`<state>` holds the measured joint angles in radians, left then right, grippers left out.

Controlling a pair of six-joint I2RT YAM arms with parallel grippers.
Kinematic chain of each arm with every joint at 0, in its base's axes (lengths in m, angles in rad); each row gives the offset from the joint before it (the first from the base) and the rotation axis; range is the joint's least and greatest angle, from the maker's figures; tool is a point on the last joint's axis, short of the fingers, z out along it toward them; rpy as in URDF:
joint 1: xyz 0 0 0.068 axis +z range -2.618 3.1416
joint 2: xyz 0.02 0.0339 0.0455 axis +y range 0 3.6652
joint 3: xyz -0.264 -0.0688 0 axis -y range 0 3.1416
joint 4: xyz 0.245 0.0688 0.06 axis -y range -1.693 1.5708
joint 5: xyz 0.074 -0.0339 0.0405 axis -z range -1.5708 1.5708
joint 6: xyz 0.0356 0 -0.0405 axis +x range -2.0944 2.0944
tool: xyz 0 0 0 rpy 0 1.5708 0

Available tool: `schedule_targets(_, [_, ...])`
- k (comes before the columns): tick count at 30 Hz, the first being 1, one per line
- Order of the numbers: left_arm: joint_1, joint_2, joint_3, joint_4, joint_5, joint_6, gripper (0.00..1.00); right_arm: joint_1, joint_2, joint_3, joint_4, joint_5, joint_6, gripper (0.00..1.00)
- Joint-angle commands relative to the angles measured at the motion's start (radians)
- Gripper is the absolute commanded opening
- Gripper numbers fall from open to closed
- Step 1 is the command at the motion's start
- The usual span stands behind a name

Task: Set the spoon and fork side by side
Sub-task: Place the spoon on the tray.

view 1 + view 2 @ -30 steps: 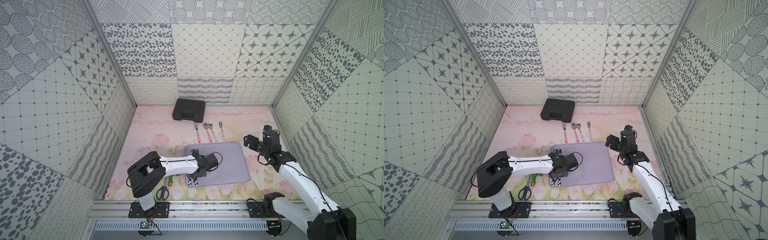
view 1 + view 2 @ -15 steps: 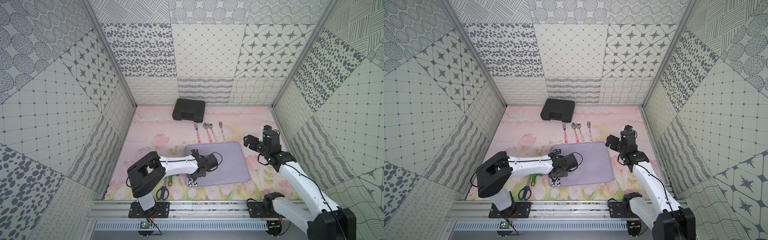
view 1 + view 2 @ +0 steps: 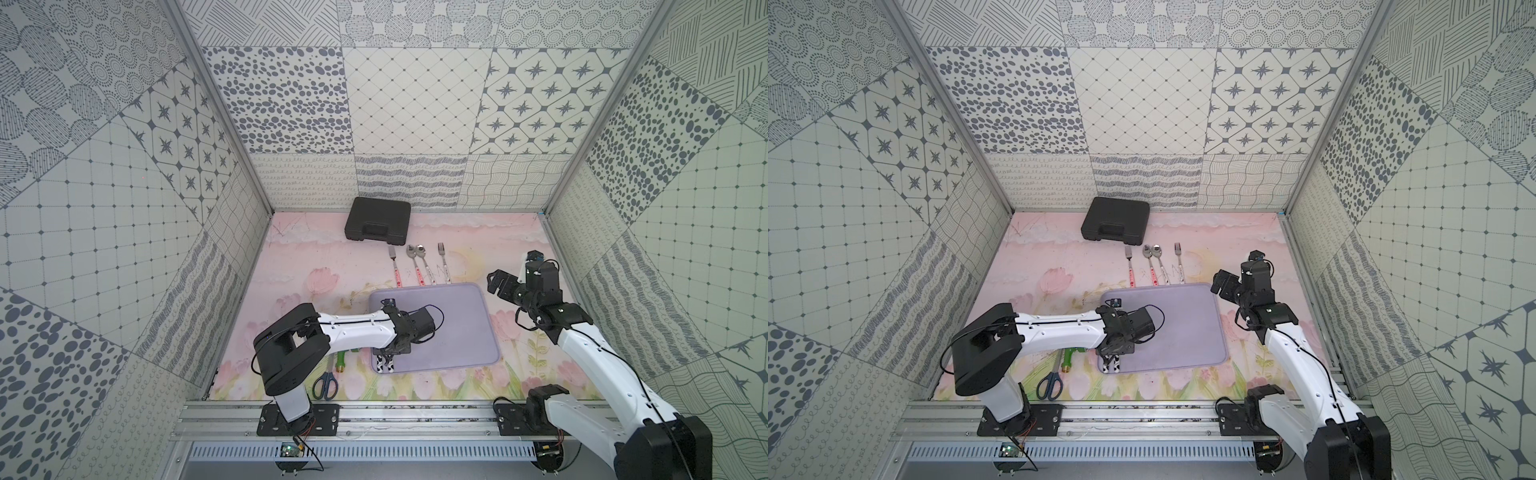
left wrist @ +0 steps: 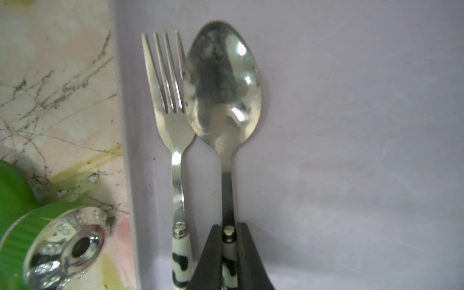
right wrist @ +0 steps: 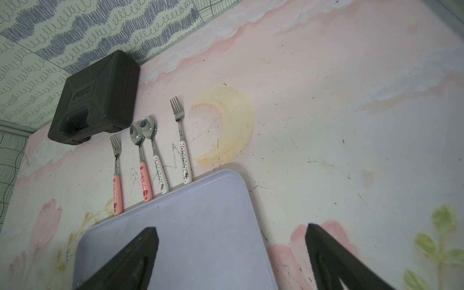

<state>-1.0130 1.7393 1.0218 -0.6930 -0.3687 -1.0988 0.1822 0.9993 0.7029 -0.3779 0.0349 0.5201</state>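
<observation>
Currently left gripper point(image 4: 229, 227) pinches the spoon point(image 4: 222, 88) handle; right gripper point(image 5: 231, 228) stands wide open

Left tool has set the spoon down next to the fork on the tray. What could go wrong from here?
1. The spoon touches or overlaps the fork at the tines. On release it may settle against the fork and push it askew.
2. The left tool is shut on the spoon's handle, right beside the fork's handle. Opening could knock the fork toward the nearby rim of the tray.
</observation>
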Motion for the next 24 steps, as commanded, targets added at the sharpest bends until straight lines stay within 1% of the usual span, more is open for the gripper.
schedule_targets(1, [0.002, -0.018, -0.010, -0.048, 0.012, 0.006, 0.20, 0.003, -0.004, -0.010, 0.017, 0.002, -0.006, 0.97])
schedule_targets(5, [0.002, -0.053, -0.013, -0.040, 0.014, 0.017, 0.28, 0.003, -0.004, -0.010, 0.017, 0.003, -0.006, 0.97])
schedule_targets(12, [0.003, -0.126, 0.004, -0.059, 0.000, 0.037, 0.36, 0.003, -0.006, -0.010, 0.017, 0.004, -0.007, 0.97])
schedule_targets(15, [0.013, -0.152, 0.027, -0.065, -0.006, 0.062, 0.37, 0.003, -0.011, -0.011, 0.016, 0.006, -0.009, 0.97])
schedule_targets(18, [0.046, -0.159, 0.057, -0.056, 0.004, 0.107, 0.39, 0.003, -0.011, -0.011, 0.017, 0.002, -0.013, 0.97])
schedule_targets(24, [0.150, -0.131, 0.152, -0.011, 0.054, 0.224, 0.43, 0.005, -0.008, -0.010, 0.017, 0.000, -0.017, 0.97])
